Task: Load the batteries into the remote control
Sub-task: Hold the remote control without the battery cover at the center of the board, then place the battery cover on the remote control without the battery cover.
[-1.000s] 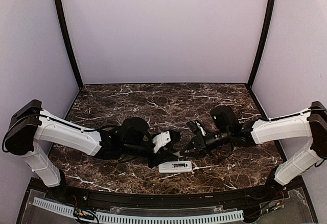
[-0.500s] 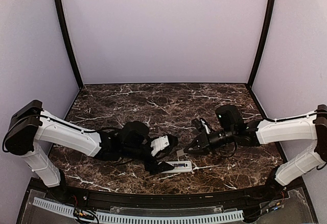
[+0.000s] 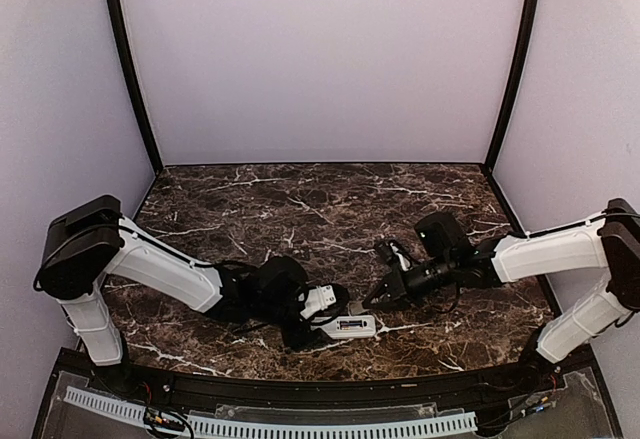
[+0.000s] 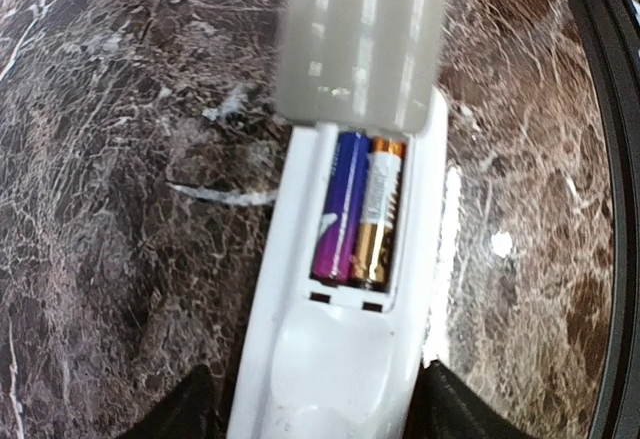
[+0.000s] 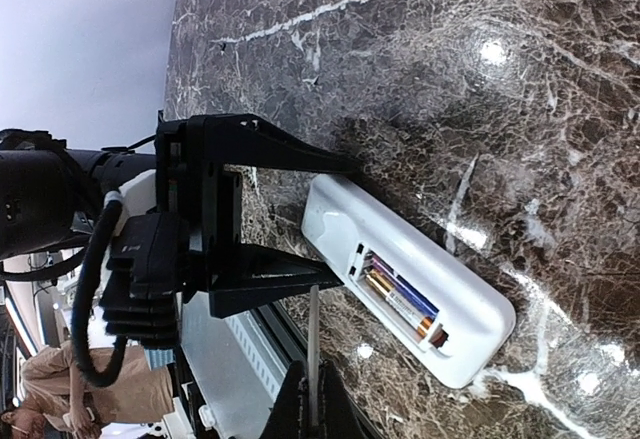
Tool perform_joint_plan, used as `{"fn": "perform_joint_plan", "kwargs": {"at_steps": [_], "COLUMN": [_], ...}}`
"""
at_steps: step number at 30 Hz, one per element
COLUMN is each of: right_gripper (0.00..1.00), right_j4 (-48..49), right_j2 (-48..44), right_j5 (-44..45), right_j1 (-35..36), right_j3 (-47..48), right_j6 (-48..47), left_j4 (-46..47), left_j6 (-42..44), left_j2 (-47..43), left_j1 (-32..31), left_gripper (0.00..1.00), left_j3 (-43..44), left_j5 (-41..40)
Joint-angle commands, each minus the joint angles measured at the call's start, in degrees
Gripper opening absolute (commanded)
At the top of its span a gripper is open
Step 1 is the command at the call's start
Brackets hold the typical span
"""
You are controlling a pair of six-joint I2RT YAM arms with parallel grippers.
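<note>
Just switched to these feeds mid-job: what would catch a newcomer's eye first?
The remote control lies back up on the marble table near its front edge, compartment open, with two batteries, one purple and one gold, side by side inside. The left gripper is open, a finger on either side of one end of the remote. The right gripper is shut on a thin pale cover piece at the other end.

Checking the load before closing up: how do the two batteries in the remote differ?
Colour: the purple battery is blue-purple, the gold battery copper. Label: gold battery carries a pale band, purple battery none visible. Both lie side by side in the open remote; the grey cover is off.
</note>
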Motion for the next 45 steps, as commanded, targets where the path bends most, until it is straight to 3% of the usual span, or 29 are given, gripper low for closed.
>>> {"fn": "perform_joint_plan", "kwargs": {"at_steps": [1, 6, 11, 15, 22, 25, 31, 45], "right_gripper": [0.00, 0.00, 0.00, 0.00, 0.00, 0.00, 0.00, 0.00], "right_j4": [0.32, 2.04, 2.31, -0.65, 3.01, 4.02, 4.52, -4.29], "right_j2": [2.14, 4.10, 6.06, 7.76, 10.04, 11.59, 16.56, 18.30], "right_j5": [0.08, -0.38, -1.86, -3.52, -6.76, -7.73, -9.90, -9.57], "right_j1": [-0.54, -0.51, -0.39, -0.50, 0.79, 1.72, 3.69, 4.54], "right_j3": [-0.54, -0.73, 0.49, 3.49, 4.18, 5.24, 7.89, 10.36], "right_j6": [-3.21, -4.00, -7.09, -10.96, -11.12, -11.68, -12.44, -18.23], "left_j4": [-3.42, -2.98, -4.03, -7.18, -16.76, -17.24, -14.30, -12.38], "left_j6": [-2.22, -7.32, -11.35, -15.09, -26.56, -29.72, -28.32, -27.18], "left_j2": [0.77, -1.40, -3.66, -3.69, -2.90, -2.19, -0.94, -1.64], "left_j1": [-0.12, -0.51, -3.02, -6.49, -12.29, -12.65, -13.85, -13.86], "left_gripper": [0.61, 0.42, 0.35, 0.26, 0.11, 0.10, 0.11, 0.11], "left_j3": [0.18, -2.85, -5.21, -4.94, -4.47, -5.56, -6.37, -7.76], "left_j5": [2.74, 6.11, 4.34, -3.81, -23.82, -25.27, -24.60, -23.40]}}
